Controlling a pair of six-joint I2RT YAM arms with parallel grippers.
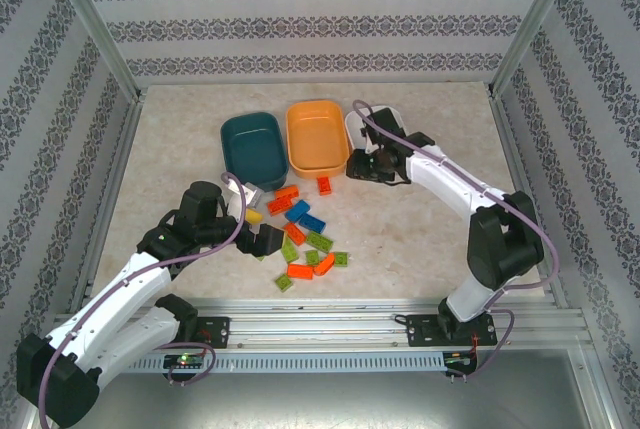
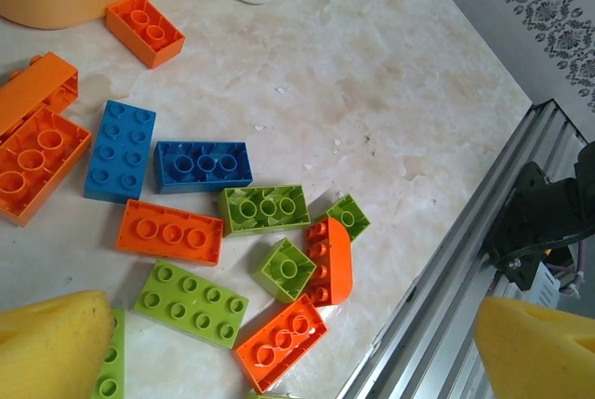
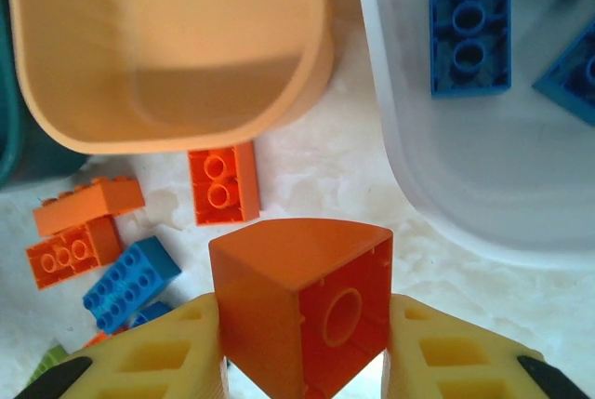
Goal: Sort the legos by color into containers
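My right gripper (image 3: 302, 348) is shut on a curved orange-red lego (image 3: 299, 297), held above the table near the orange tub (image 3: 167, 46) and the white tub (image 3: 483, 176). Blue legos (image 3: 469, 22) lie in the white tub. From above, this gripper (image 1: 372, 165) sits just in front of the orange tub (image 1: 317, 136) and white tub (image 1: 358, 127); the dark teal tub (image 1: 251, 144) stands to their left. My left gripper (image 2: 288, 352) is open over the loose pile of legos (image 1: 305, 234), with green (image 2: 264, 208), orange (image 2: 169, 232) and blue (image 2: 203, 163) bricks below it.
One orange brick (image 3: 223, 183) lies on the table just in front of the orange tub. A metal rail (image 1: 380, 324) runs along the near table edge, close to the pile. Patterned walls close in the table on three sides.
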